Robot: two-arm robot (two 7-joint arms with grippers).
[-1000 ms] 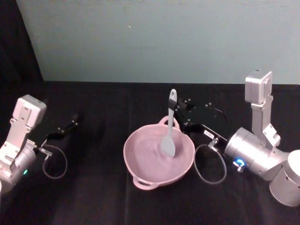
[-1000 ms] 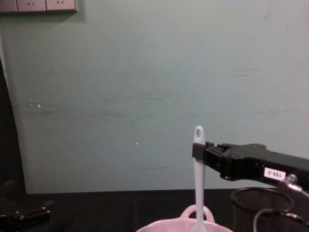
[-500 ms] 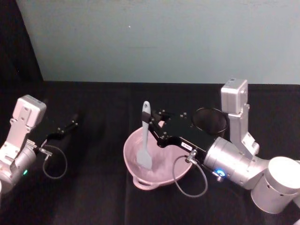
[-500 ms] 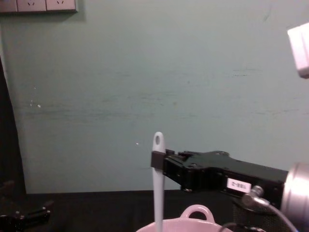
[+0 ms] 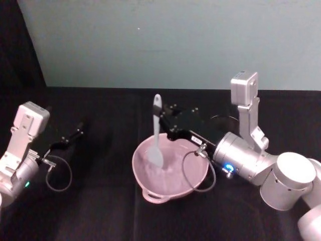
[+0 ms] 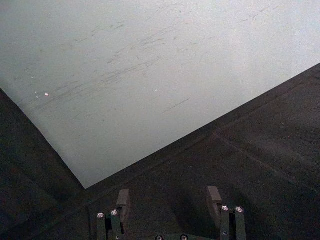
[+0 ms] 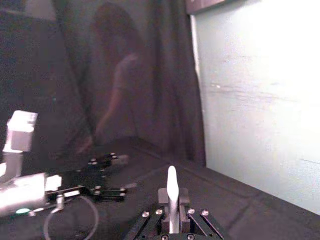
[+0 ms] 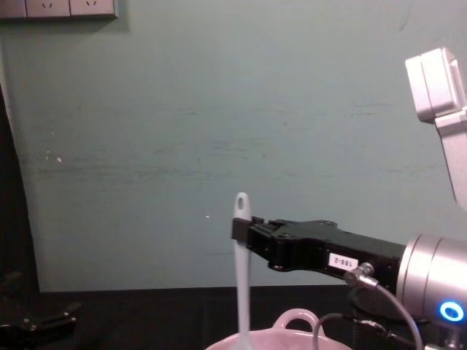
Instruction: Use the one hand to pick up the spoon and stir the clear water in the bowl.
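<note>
The pale pink bowl [image 5: 173, 185] sits at the middle of the black table, and its loop handle shows low in the chest view [image 8: 295, 319]. The white spoon [image 5: 156, 131] stands upright with its broad head down inside the bowl, toward the far left part. My right gripper [image 5: 160, 122] reaches in from the right and is shut on the spoon's handle [image 8: 241, 273] just below the holed end. The handle tip [image 7: 171, 186] sticks up between the fingers in the right wrist view. My left gripper [image 5: 76, 133] rests parked at the table's left, fingers [image 6: 122, 201] apart and holding nothing.
A grey cable [image 5: 196, 173] loops from the right wrist over the bowl's right rim. A black mesh cup's rim [image 5: 221, 118] peeks out behind the right arm. A pale green wall [image 8: 219, 131] closes the back of the table.
The right arm has swung the spoon from the bowl's right side across to its left, then a little toward the far rim. The left arm has not moved.
</note>
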